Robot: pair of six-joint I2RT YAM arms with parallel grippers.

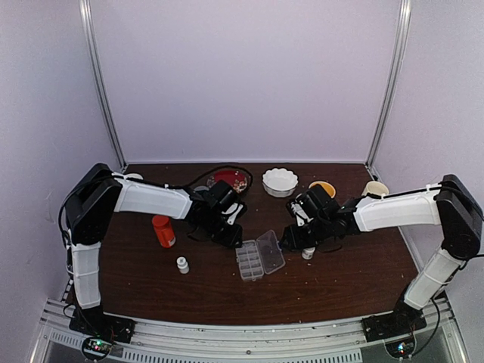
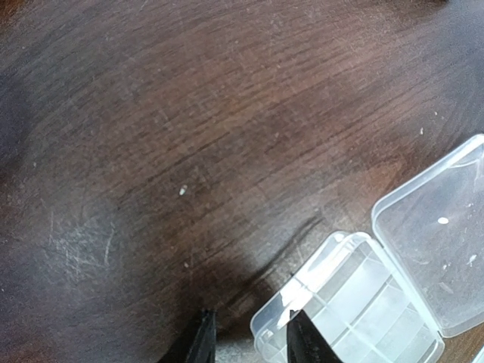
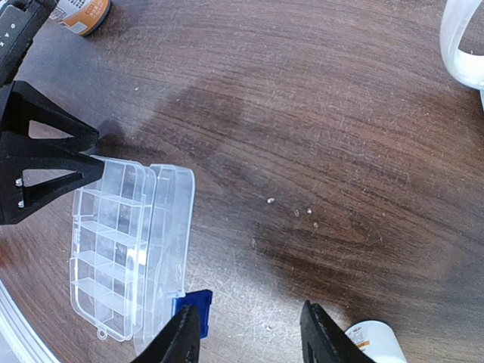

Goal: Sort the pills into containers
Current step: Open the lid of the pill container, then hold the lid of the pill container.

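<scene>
Left gripper: jaws parted, empty, straddling pill box corner; brace box there. Box open. Loose pills: specks on table just right of box. Right gripper: jaws spread, empty, right of box; descend vertically, pinch one pill, avoid scattering neighbours.

My dark wooden table bears the open pill box, stray pills, an orange bottle, a white bowl
</scene>
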